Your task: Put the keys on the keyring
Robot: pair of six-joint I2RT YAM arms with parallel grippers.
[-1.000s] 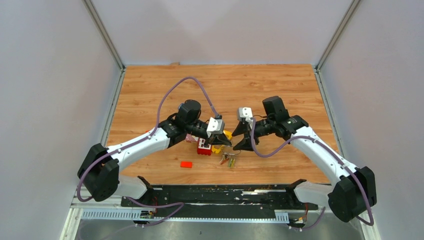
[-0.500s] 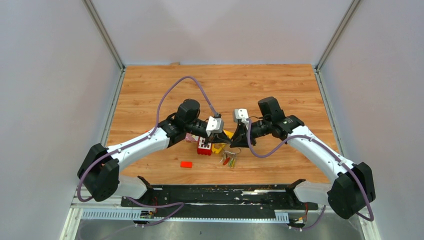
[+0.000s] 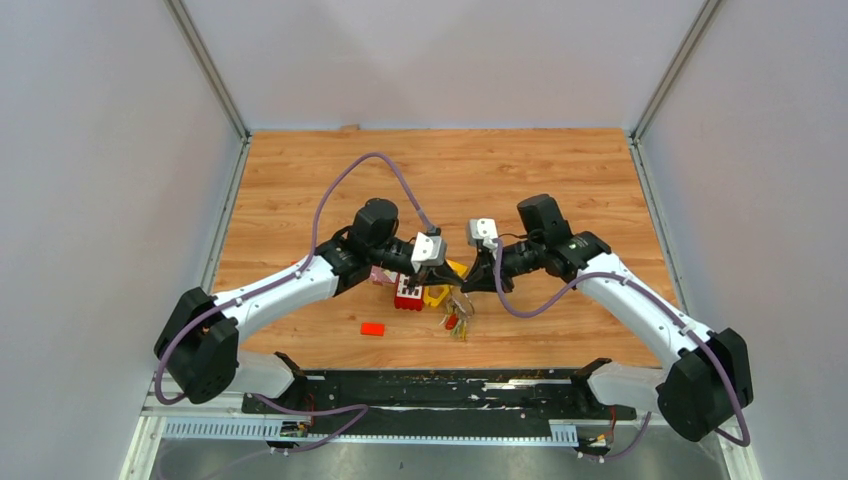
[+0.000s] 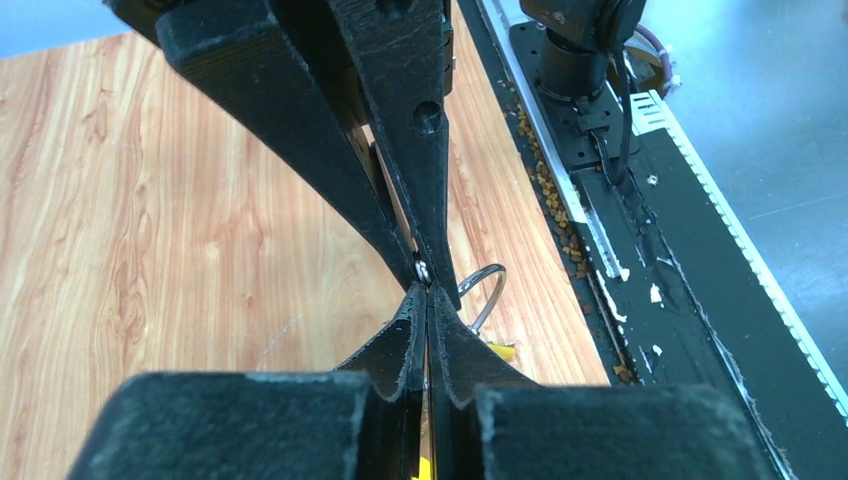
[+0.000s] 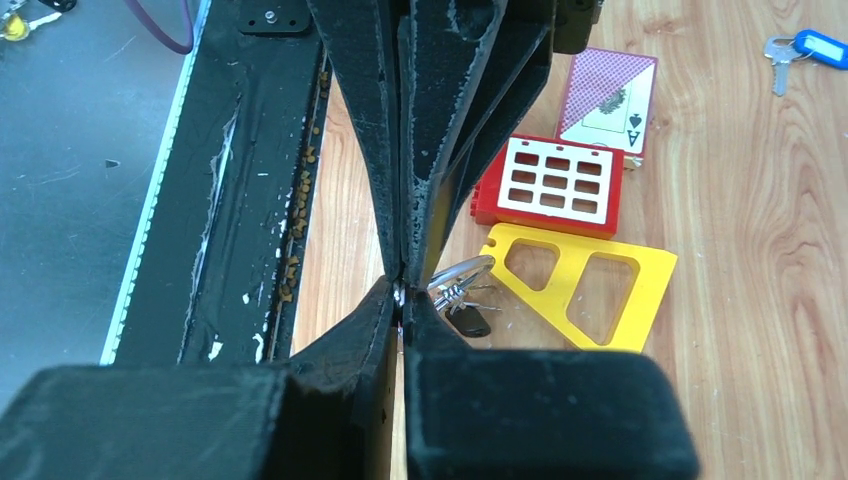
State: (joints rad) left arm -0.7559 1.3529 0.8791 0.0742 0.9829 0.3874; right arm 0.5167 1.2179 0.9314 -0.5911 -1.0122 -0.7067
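Observation:
The thin silver keyring hangs well above the wood between my two grippers, which meet tip to tip. My left gripper is shut on it. My right gripper is shut on it from the other side, and metal glints between its tips. A bunch of keys with red, green and yellow heads dangles below the ring. The right wrist view shows the ring and a dark key head. A loose blue-headed key lies on the table, apart from the rest.
A yellow triangular frame, a red block with a white grid and a playing card lie under the left gripper. A small red block sits nearer the front. The black base rail runs along the near edge.
My right gripper has shut on the ring. The hanging keys have shifted slightly left. The left arm has barely moved.

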